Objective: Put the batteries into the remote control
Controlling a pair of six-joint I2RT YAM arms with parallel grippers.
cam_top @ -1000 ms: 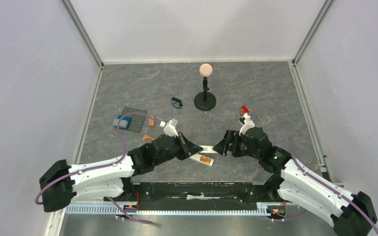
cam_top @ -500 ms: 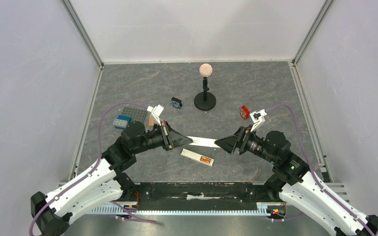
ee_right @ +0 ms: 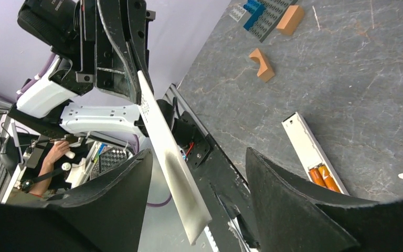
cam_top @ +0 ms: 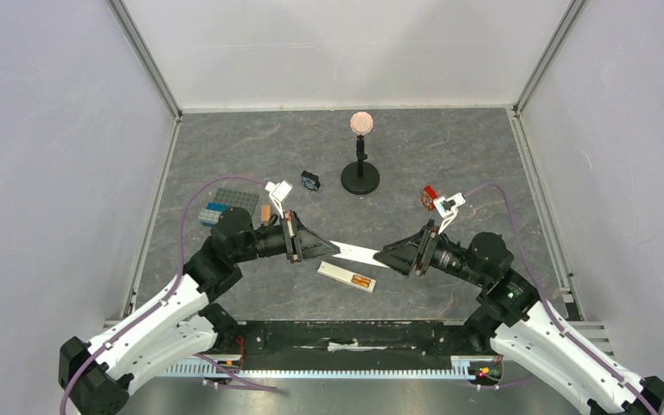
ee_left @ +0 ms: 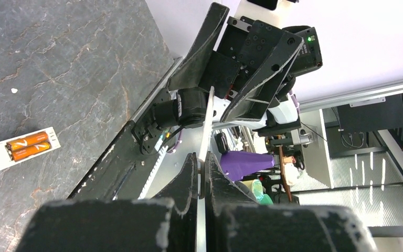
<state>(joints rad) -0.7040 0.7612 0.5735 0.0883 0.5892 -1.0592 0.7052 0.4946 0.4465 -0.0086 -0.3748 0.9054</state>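
Remote control [cam_top: 339,273] lies flat on table [cam_top: 450,156], nearest the arm bases, centre, back side up w/ compartment open at its right end. Batteries [cam_top: 362,282] sit side by side in that compartment, so loading looks done; judged remaining step = closing it. Just beyond and above remote, thin white plate [cam_top: 359,253], prob. the battery cover, spans the gap btw the two arms. Left gripper [cam_top: 335,251] is clamped on plate's left end; left wrist view shows its fingers [ee_left: 186,181] pressed together w/ the sheet edge-on btw them. Right gripper [cam_top: 387,256] has jaws spread wide around plate's right tip; right wrist view shows fingers [ee_right: 288,199] well apart from the sheet, no contact. Looks like a handover or regrip in air. Risks: plate is held at one end only, so if left lets go before right bites, it drops, poss. onto the cells and knocks them out. If right closes off-centre or skewed, the thin sheet may twist, flex or slip. Farther left: tan arch piece [ee_right: 261,64], orange block [cam_top: 264,212], grey baseplate [cam_top: 238,201]. Farther right: small red item [cam_top: 430,196]. Farthest, centre: black stand [cam_top: 360,177].
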